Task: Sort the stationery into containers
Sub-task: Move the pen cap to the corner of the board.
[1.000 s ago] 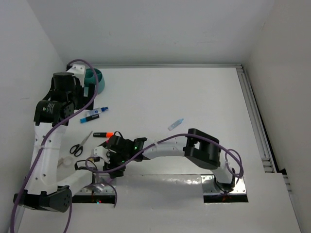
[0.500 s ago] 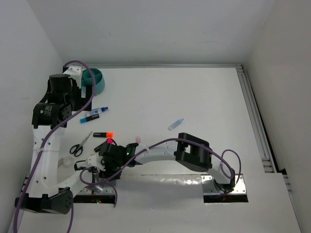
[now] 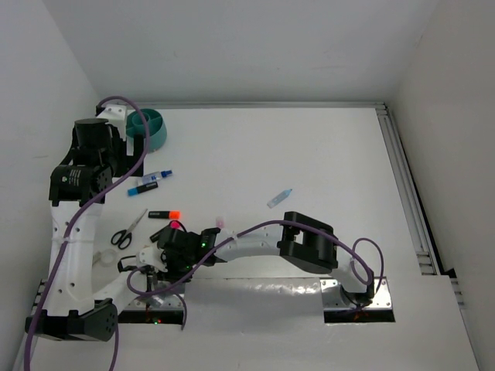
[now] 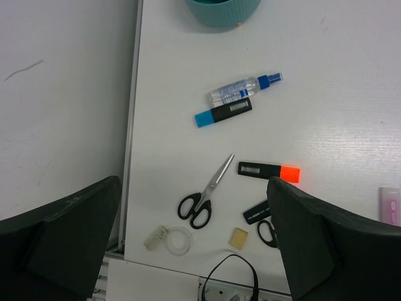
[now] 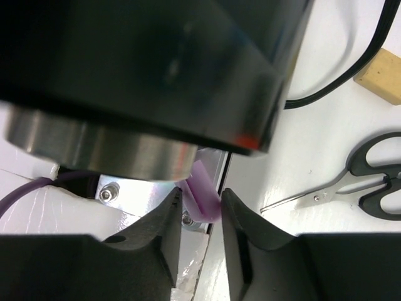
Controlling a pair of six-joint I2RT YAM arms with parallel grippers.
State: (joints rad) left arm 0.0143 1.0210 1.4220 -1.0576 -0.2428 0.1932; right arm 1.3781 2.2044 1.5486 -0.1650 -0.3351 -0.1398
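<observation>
My right gripper [image 5: 200,197] is shut on a small purple eraser [image 5: 205,188] low at the table's near left edge, beside the left arm's base; in the top view it [image 3: 166,260] hides the eraser. My left gripper [image 4: 194,188] is open and empty, held high next to the teal cup [image 3: 151,127], which also shows in the left wrist view [image 4: 222,9]. On the table lie black-handled scissors [image 4: 205,195], an orange-and-black marker [image 4: 269,170], a blue-and-black marker [image 4: 222,112], a tan eraser [image 4: 239,237] and a pink item [image 4: 390,205].
A small clear bottle with a blue cap [image 4: 244,89] lies by the blue marker. A tape ring [image 4: 169,239] sits near the front edge. A light-blue item [image 3: 280,198] lies mid-table. A black cable [image 4: 232,276] loops at the arm bases. The left wall is close.
My right arm has lowered a little. My left arm has shifted slightly left by the cup. In the last half second little moved.
</observation>
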